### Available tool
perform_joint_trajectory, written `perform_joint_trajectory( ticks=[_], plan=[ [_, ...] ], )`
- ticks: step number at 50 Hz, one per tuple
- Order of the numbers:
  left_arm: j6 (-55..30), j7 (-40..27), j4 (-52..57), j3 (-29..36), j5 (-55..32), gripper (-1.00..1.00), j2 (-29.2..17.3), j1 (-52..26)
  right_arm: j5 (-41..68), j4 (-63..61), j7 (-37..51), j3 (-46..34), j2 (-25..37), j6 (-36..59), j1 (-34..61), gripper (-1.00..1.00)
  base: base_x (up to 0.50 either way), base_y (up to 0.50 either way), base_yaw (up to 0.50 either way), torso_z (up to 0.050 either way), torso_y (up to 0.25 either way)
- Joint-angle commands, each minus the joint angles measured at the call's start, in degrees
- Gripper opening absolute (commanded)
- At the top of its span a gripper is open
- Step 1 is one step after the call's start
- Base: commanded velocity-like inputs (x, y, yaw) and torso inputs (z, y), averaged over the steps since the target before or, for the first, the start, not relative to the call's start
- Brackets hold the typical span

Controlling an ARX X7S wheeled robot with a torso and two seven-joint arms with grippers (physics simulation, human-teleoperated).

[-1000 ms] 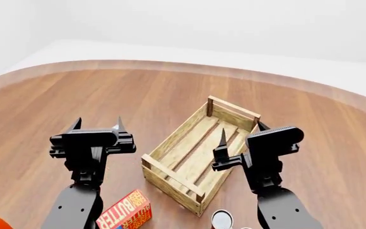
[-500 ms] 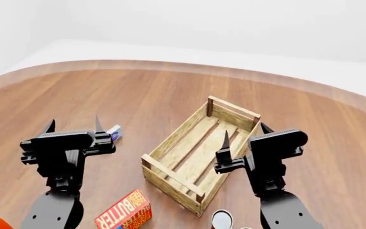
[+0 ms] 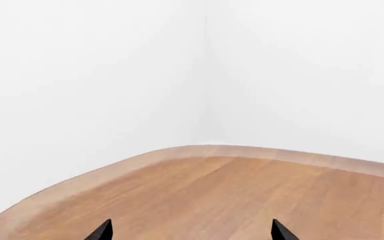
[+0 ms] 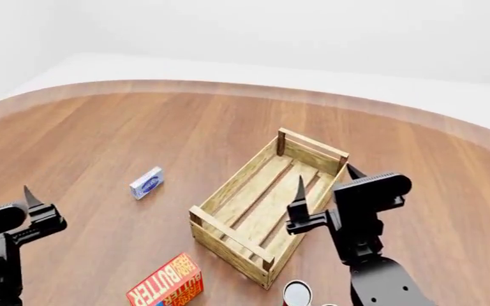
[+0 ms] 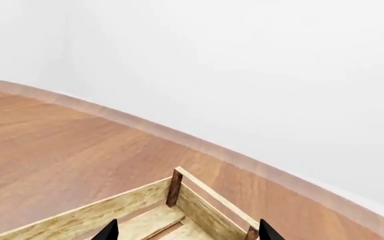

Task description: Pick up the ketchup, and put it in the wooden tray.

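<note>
One wooden tray (image 4: 233, 186) sits right of the counter's middle: pale slats, low sides, four darker corner posts, long and rectangular, with nothing lying on its slatted floor. You cannot place the ketchup from these views; none of them shows it.

Two hands are yours to mind. Your right hand (image 4: 325, 180) hangs over the tray's right side, black pointed fingers spread apart and gripping nothing; its wrist camera looks past both tips onto the tray's far end and a corner post. Your left hand (image 3: 190, 233) is low at the head view's left edge, well away from the tray; its wrist camera shows two dark tips set wide, released, over bare wood.

Three smaller things lie around the tray:
- one small white-and-blue box (image 4: 146, 183), flat, left of the tray and apart from it
- one red-and-orange butter box (image 4: 166, 284), printed carton, near the tray's front left corner
- one can (image 4: 297, 294), round with a metal top, just in front of the tray

Your counter (image 4: 143, 127) is warm brown planked wood with a paler curved rim; plain white walls meet in a corner behind it
</note>
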Motion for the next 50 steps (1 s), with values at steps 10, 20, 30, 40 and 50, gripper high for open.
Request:
perform_joint_trajectory(
  ticks=[10, 20, 30, 40, 50],
  plan=[
    [-5.7, -1.8, -0.2, -5.4, 1.5, 1.00, -5.5, 6.6, 0.3, 1.3, -0.2, -1.2, -0.3, -0.5, 0.9, 1.00, 0.00, 0.00, 0.00, 0.000, 0.000],
    [-10.5, -0.9, -1.5, -4.5, 0.5, 1.00, -6.4, 7.3, 0.5, 2.3, -0.1, -1.5, -0.5, -1.0, 1.5, 1.00, 0.00, 0.00, 0.00, 0.000, 0.000],
    [-12.7, -0.5, -3.9, -4.6, -0.9, 1.00, -5.9, 7.0, 0.7, 2.9, 0.1, -1.6, -0.6, -1.6, 1.4, 1.00, 0.00, 0.00, 0.00, 0.000, 0.000],
    [-15.4, -0.2, -4.7, -5.5, -3.4, 1.00, -5.1, 6.4, 0.9, 3.3, 0.3, -1.8, -0.5, -1.9, 1.5, 1.00, 0.00, 0.00, 0.00, 0.000, 0.000],
    [-15.7, -0.7, -5.7, -6.1, -3.7, 1.00, -4.8, 6.1, 1.1, 3.3, 0.5, -2.0, -0.4, -1.8, 1.5, 1.00, 0.00, 0.00, 0.00, 0.000, 0.000]
  ],
)
